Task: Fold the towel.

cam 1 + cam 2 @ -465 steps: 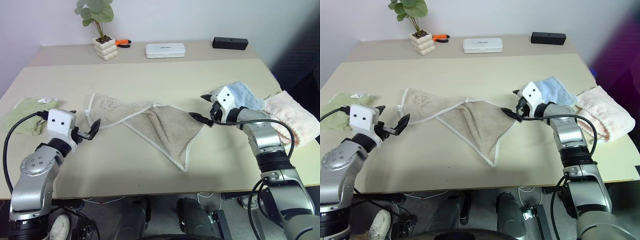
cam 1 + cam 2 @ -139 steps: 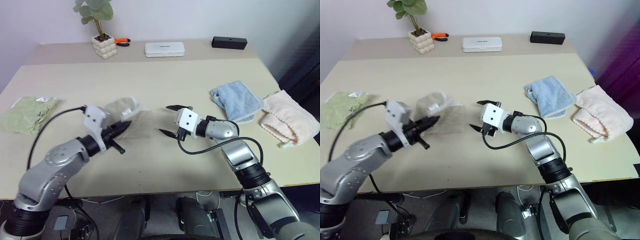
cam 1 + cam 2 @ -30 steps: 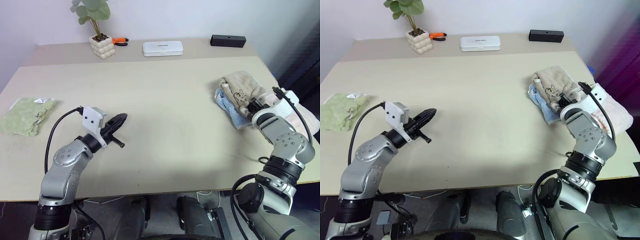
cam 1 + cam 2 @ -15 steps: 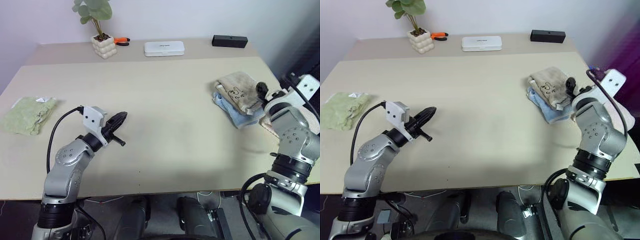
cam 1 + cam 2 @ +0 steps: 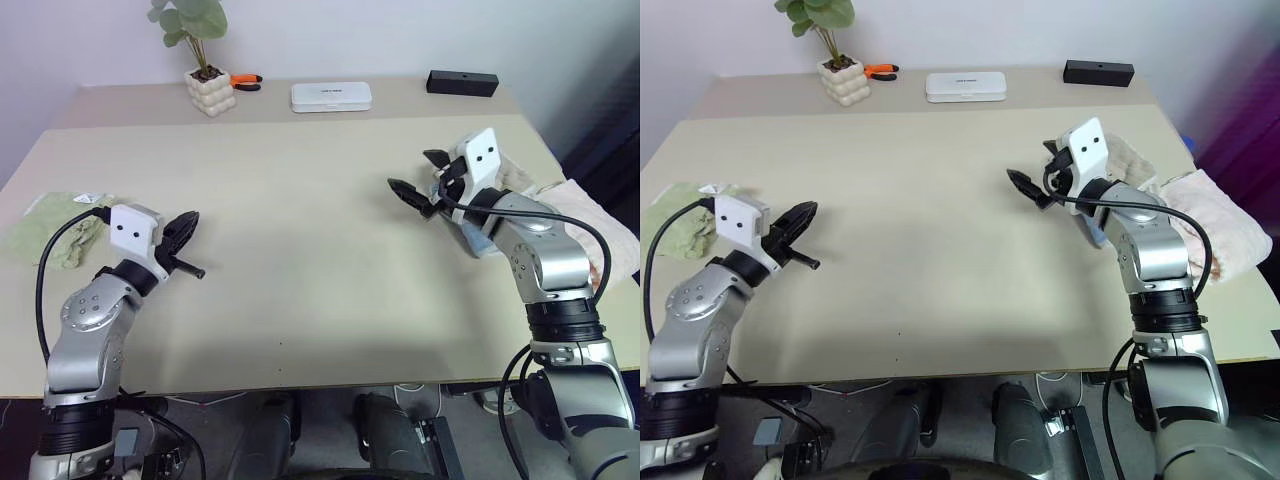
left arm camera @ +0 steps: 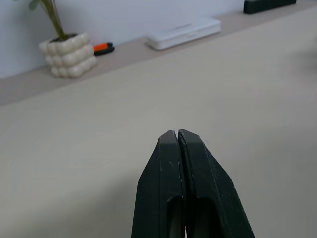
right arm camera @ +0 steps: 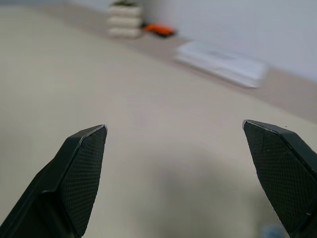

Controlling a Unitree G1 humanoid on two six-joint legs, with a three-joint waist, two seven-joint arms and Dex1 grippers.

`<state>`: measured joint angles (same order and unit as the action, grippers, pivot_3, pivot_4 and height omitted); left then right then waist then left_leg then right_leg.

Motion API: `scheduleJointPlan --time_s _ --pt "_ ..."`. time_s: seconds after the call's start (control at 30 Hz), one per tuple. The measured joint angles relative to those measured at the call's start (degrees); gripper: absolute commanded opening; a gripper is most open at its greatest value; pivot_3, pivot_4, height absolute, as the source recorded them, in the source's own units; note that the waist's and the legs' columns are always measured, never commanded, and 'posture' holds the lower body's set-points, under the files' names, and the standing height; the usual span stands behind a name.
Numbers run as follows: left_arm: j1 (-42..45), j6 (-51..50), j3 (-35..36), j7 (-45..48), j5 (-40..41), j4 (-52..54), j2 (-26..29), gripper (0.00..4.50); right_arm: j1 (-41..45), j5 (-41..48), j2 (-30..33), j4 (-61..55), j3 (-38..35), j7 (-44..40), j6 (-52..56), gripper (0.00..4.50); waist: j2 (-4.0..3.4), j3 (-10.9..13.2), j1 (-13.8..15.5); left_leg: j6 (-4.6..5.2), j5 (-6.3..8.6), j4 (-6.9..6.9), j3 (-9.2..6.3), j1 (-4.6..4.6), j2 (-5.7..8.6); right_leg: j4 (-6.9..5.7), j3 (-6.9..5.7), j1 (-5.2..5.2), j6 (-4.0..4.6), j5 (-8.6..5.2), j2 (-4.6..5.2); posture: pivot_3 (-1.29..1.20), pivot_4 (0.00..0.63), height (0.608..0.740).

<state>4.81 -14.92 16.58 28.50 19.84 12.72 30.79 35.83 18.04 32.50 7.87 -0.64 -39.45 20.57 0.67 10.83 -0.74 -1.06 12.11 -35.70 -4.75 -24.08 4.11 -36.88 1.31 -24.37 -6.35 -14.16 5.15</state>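
Now the towel is being left folded (job looks done) as the right pincer is being pulled away, released; the left pincer is being kept clenched.

Potted plant at table's back-left, towel right, behind right claw

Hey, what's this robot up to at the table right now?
It is folding towels. Neither pincer holds anything at this moment. The right pincer is open above the table, just in front of the folded beige towel, which sits on the pile at the table's right side. The left pincer is shut, near the pale green towel at the left edge.
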Motion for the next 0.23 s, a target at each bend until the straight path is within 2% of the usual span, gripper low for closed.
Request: scheduleJointPlan --time_s 0.23 --pt "-2.53 -1.68 0.69 -0.3 0.93 2.38 -0.04 0.0 -1.78 -2.26 0.28 1.37 0.59 -4.4 -2.32 4.48 0.0 0.0 0.03 -0.01 0.01 0.01 -0.02 0.0 -0.01 0.0 0.0 0.0 0.02 -0.01 0.01 0.0 0.15 0.729"
